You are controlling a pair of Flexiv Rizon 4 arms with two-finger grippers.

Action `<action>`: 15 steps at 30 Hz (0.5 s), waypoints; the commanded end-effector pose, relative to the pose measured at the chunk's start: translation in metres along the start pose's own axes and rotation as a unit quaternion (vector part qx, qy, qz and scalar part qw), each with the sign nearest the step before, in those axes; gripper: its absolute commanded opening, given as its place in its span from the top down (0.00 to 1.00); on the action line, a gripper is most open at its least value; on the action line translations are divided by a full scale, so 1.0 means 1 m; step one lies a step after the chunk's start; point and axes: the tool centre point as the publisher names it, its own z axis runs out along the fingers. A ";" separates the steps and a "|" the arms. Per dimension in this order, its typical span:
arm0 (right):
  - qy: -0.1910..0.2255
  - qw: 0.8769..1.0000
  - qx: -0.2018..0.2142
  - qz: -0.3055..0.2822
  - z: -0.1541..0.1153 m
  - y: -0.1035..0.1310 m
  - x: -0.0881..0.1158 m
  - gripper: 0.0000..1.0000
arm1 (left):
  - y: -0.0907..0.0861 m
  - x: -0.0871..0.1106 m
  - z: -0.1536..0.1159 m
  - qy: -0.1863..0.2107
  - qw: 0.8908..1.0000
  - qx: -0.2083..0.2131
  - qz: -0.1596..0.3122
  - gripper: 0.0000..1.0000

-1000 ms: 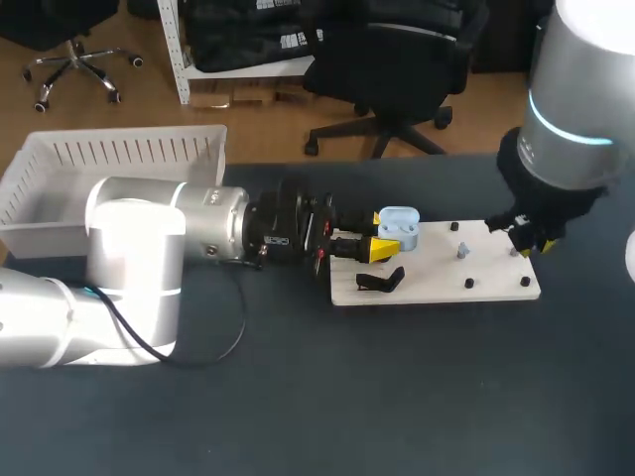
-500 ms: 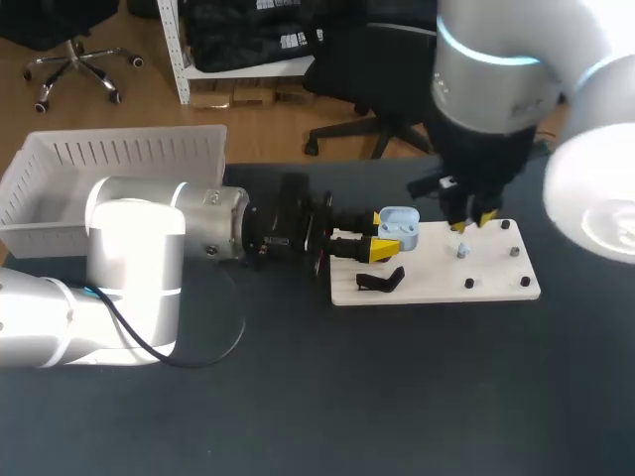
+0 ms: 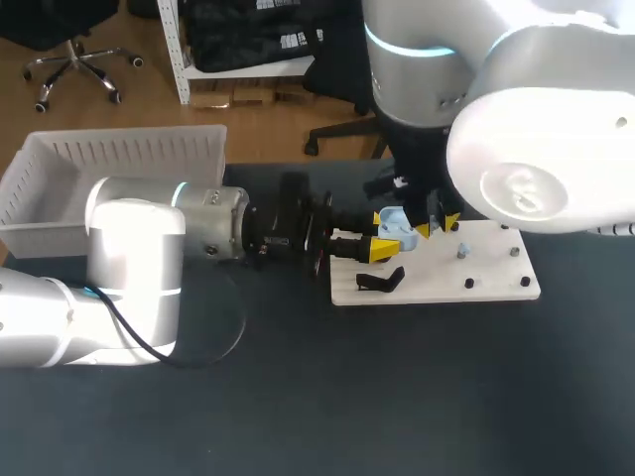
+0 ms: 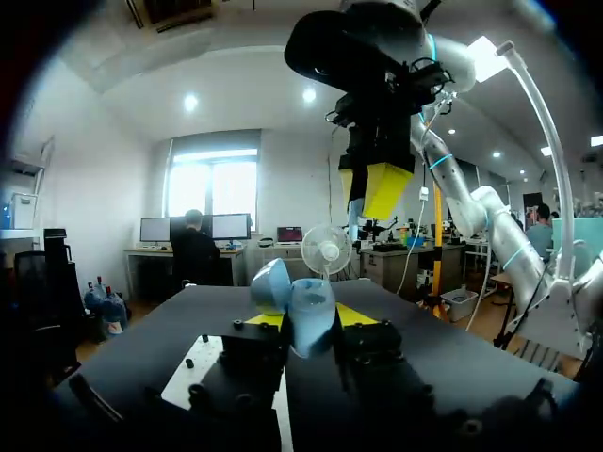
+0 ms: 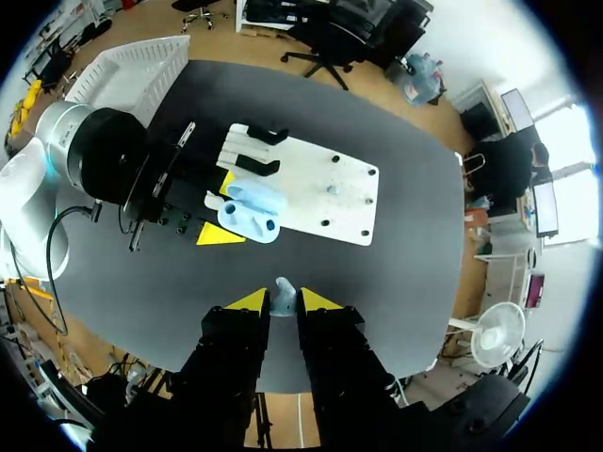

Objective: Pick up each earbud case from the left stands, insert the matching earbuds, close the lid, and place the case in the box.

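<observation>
Standing open with its lid tipped back, the pale blue earbud case [image 3: 398, 230] is clamped between the two yellow-tipped fingers of the left hand [image 3: 381, 236], which presses on it from both sides; the case is held over the left end of the white board [image 3: 496, 286], clear of the black stand [image 3: 381, 281] just beside it on that end; the right hand [image 5: 283, 299] hangs over the case, close but apart from it, its fingers drawn nearly together and pinching a small pale earbud [image 5: 283, 293] at their tips; from the right wrist the open case lies straight ahead of those fingers, its two sockets facing up; from the left wrist the right hand's yellow tips show above the case with a gap between; a second small pale piece [image 3: 462, 250] stands near the middle of the board; the board lies flat on the dark surface [image 3: 397, 397]; the white slatted box [image 3: 119, 151] sits at the far left of the surface, well apart from the case.
</observation>
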 end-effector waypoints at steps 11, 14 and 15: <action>0.048 0.952 -0.032 0.301 -0.007 0.022 -0.039 1.00 | 0.001 0.001 0.000 -0.001 1.000 0.001 0.000 1.00; 0.040 0.942 0.005 0.333 -0.001 0.016 -0.044 1.00 | 0.001 0.001 0.000 -0.001 1.000 0.001 0.000 1.00; 0.041 0.939 0.029 0.339 0.003 0.013 -0.044 1.00 | 0.001 0.001 0.000 -0.001 1.000 0.001 0.000 1.00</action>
